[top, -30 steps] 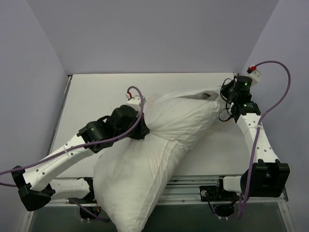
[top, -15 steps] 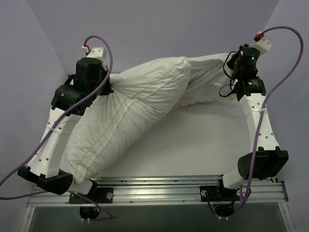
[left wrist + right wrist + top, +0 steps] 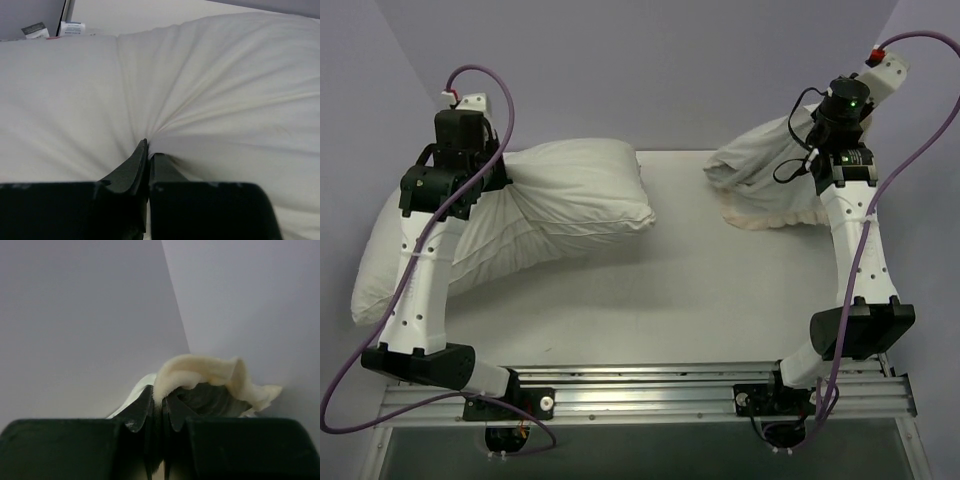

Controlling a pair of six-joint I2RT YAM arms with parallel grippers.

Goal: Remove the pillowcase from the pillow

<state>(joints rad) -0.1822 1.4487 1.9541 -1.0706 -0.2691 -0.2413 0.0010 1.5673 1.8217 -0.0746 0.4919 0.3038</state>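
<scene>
Left gripper (image 3: 148,148): clamped on a fold of the big plump plain white pillow (image 3: 570,190)
Pillow place: 9 o'clock on the white table (image 3: 700,290), one end past its left edge
Pillow axis: roughly 8-to-2 o'clock
Pillow handling: probably light, soft and bulky; a deep pinch should hold
Pale cream-white frilled fabric pillowcase (image 3: 760,170): bunched at 2 o'clock, apart from the pillow, no clear axis
Pillowcase handling: limp; best taken at the hem
Right gripper (image 3: 160,401): clamped on its frill
</scene>
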